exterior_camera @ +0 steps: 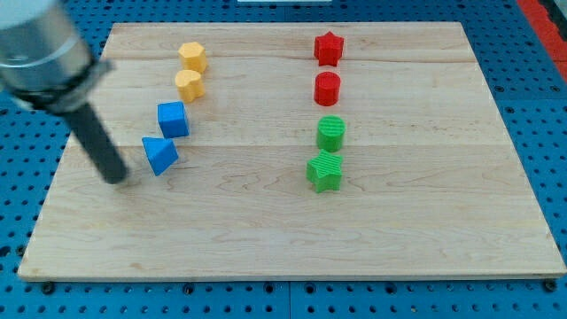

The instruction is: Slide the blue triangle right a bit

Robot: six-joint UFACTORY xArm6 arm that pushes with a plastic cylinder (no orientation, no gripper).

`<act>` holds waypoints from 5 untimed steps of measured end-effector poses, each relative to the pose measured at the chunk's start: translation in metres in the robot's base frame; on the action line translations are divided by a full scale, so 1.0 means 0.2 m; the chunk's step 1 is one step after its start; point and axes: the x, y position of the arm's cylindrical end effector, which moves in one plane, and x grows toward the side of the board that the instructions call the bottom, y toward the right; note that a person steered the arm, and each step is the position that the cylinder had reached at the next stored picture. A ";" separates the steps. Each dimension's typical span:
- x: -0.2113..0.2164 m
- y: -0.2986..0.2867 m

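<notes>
The blue triangle (pixel 160 155) lies on the wooden board (pixel 292 221) at the view's left. My tip (pixel 115 178) rests on the board just left of the blue triangle and slightly below it, a small gap apart. A blue cube (pixel 173 119) sits just above and right of the triangle.
A yellow hexagon block (pixel 192 57) and a second yellow block (pixel 190 85) stand above the blue cube. At centre right, in a column, are a red star (pixel 329 48), a red cylinder (pixel 327 89), a green cylinder (pixel 330 133) and a green star (pixel 324 172).
</notes>
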 end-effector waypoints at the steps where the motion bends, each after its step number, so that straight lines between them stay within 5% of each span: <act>1: 0.09 0.30; 2: 0.12 0.40; 3: 0.00 -0.11; 4: -0.19 -0.19; 5: -0.11 0.36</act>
